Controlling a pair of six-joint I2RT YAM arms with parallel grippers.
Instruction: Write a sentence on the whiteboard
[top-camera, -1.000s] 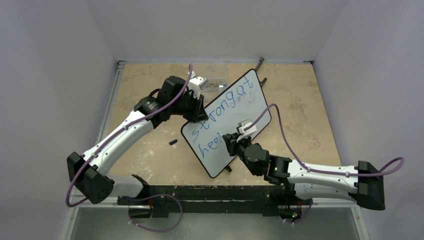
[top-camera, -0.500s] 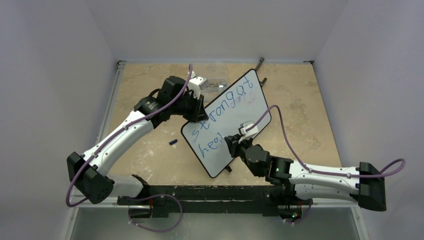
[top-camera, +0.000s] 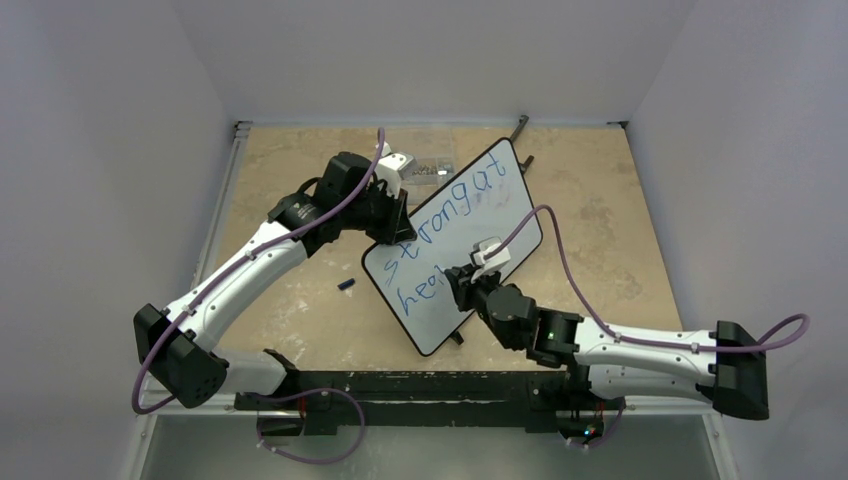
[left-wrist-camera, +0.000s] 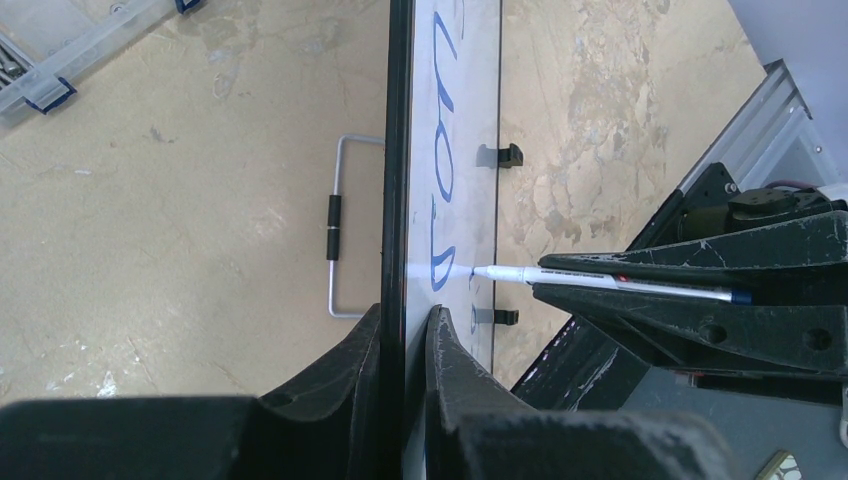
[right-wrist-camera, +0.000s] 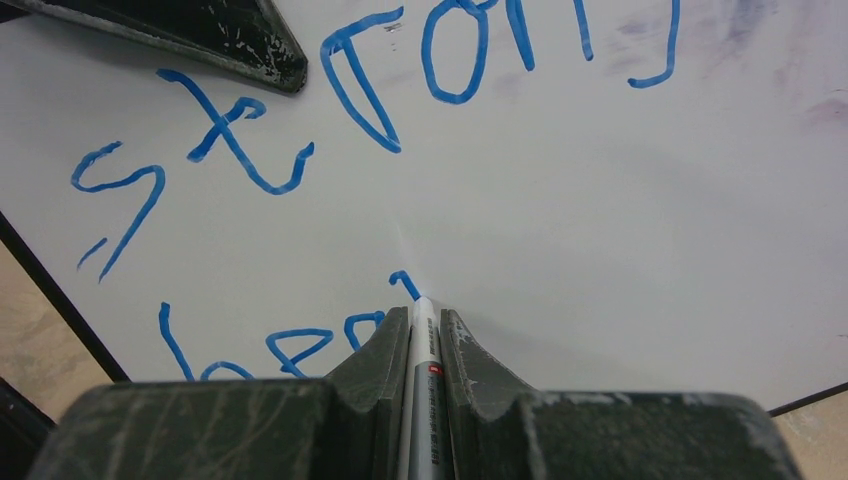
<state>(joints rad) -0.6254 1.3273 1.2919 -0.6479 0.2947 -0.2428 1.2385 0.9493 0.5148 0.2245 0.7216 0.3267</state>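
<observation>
The whiteboard (top-camera: 500, 215) stands tilted on the table, and my left gripper (top-camera: 396, 228) is shut on its upper left edge. In the left wrist view the board (left-wrist-camera: 462, 120) runs edge-on between the left gripper's (left-wrist-camera: 404, 315) jaws. My right gripper (top-camera: 458, 283) is shut on a white marker (right-wrist-camera: 424, 355), whose tip touches the board (right-wrist-camera: 600, 200). The sentence (top-camera: 445, 215) is blue lettering. Its upper row (right-wrist-camera: 360, 90) reads "strong at". A lower row (right-wrist-camera: 300, 345) reads "hea", with a short fresh stroke at the marker tip. The marker (left-wrist-camera: 620, 283) also shows in the left wrist view.
A small blue marker cap (top-camera: 346, 285) lies on the table left of the board. A clear plastic box (top-camera: 430, 165) sits at the back, behind the left arm. A wire handle (left-wrist-camera: 335, 225) lies behind the board. Two black clips (left-wrist-camera: 505, 156) sit on its far edge.
My right gripper is in nearly the same place with the marker on the lower row. The left arm and the board have not moved.
</observation>
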